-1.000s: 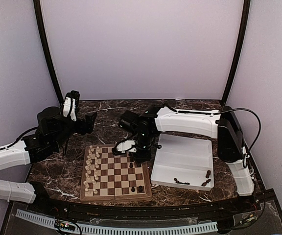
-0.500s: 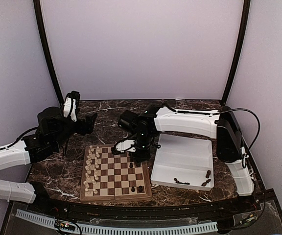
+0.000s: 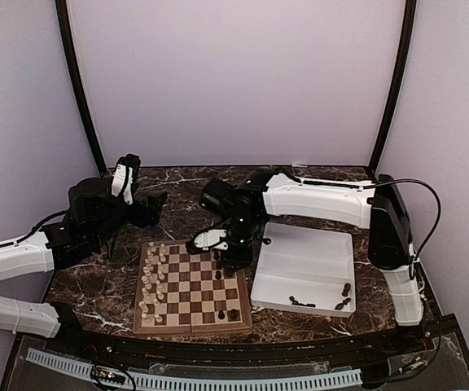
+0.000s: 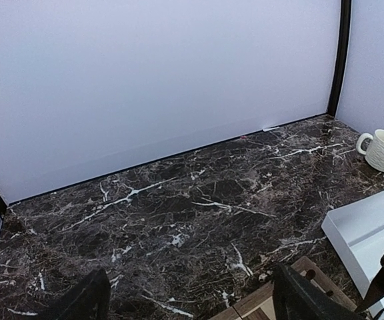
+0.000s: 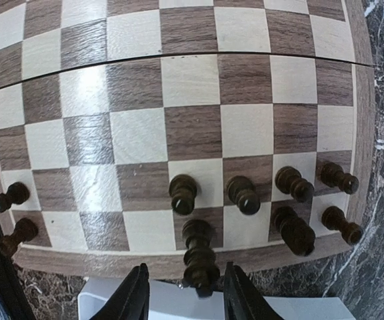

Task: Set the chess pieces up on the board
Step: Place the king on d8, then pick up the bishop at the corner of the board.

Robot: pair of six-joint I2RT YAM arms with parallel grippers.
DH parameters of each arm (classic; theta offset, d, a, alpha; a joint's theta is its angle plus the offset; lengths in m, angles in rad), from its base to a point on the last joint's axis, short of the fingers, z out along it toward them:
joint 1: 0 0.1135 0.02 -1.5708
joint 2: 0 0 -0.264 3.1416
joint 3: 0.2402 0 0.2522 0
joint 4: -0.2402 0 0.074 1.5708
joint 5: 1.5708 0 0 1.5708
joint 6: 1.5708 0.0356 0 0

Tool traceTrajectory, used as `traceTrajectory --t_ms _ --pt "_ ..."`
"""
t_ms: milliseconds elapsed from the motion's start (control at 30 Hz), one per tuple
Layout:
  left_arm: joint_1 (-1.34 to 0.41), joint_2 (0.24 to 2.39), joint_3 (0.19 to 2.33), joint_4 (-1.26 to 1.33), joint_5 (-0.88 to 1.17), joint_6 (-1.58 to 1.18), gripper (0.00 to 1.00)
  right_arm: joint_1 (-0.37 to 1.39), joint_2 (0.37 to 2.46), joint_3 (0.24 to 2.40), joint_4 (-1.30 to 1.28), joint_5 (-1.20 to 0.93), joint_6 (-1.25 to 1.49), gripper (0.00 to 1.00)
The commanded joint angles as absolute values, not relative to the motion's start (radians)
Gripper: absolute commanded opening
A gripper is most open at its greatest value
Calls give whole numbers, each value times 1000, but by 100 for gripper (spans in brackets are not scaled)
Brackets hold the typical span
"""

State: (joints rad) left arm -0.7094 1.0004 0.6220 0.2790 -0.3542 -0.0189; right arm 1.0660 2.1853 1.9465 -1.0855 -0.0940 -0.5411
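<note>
A dark marble table (image 3: pixel 177 183) fills the enclosure, with two white and black arms reaching over it. A wooden checkered board (image 3: pixel 192 327) lies near the front, and a white tray (image 3: pixel 308 261) sits just beside it on the right. The left arm hangs over the table's left rear, away from the board; the left gripper (image 4: pixel 191 297) has its fingers spread wide, with nothing between them. The right arm bends down over the board's far right corner. The right gripper (image 5: pixel 186 280) has its fingers slightly parted on either side of a dark piece (image 5: pixel 200 257) standing in the board's edge row, with a gap showing on one side. A cream mug (image 4: pixel 382 149) stands at the table's far right. Cream pieces (image 3: pixel 153 281) line two columns along the board's left side. More dark pieces (image 5: pixel 243 195) stand near the gripper, and loose dark pieces (image 3: pixel 304 303) lie along the tray's front edge
</note>
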Motion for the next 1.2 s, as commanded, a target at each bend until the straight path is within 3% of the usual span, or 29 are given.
traceTrajectory --t_ms 0,167,300,500,800,1167 --pt "-704 1020 687 236 -239 -10 84 1041 2018 1875 -1070 -132 -541 40" --pt "-707 1073 802 87 67 -6 71 963 1865 1717 -1013 -180 -555 41" --pt "-781 1142 991 -288 227 25 61 884 1777 1599 -969 -191 -554 41" --pt "-1007 1223 1122 -739 262 -115 51 799 1698 1502 -928 -221 -545 42" --pt "-1344 1247 1030 -1048 127 -388 45 779 1654 1451 -889 -288 -546 42" --pt "-1498 1378 866 -1026 63 -429 42 779 1608 1415 -873 -324 -534 42"
